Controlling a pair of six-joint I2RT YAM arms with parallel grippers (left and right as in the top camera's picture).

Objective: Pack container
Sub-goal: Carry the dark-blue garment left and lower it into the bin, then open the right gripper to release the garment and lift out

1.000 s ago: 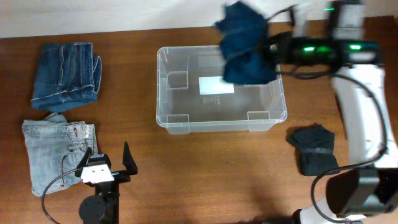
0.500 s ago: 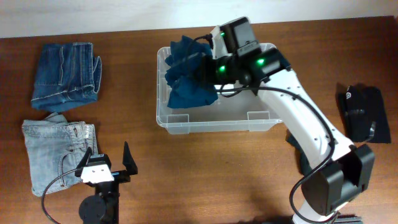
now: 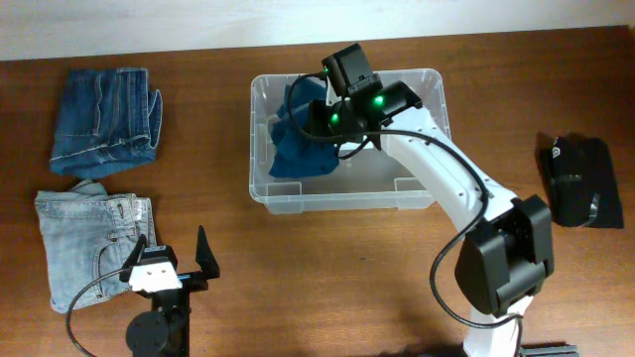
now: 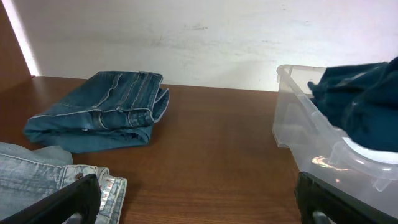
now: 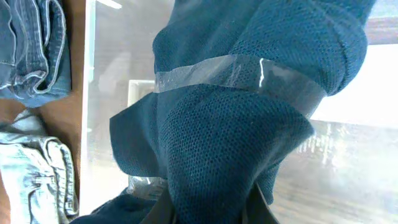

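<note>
Two arms: your left one sits at the near edge of the tabletop (image 3: 327, 278), your right one reaches over the container (image 3: 347, 200)
Left gripper (image 3: 177, 253): jaws spread wide, just beside the light jeans (image 3: 89, 243)
Right gripper (image 3: 322, 117): jaws pinching a dark blue knit bundle (image 3: 296, 151) bound with clear tape
Container: middle of the tabletop; the bundle hangs within its left half
Dark jeans (image 3: 104, 119): folded, far left
Black garment (image 3: 580, 183): right of the container, well apart

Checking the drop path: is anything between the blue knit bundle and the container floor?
Nothing visible does. The right gripper holds the bundle in the container's left half; no other item shows inside.
</note>
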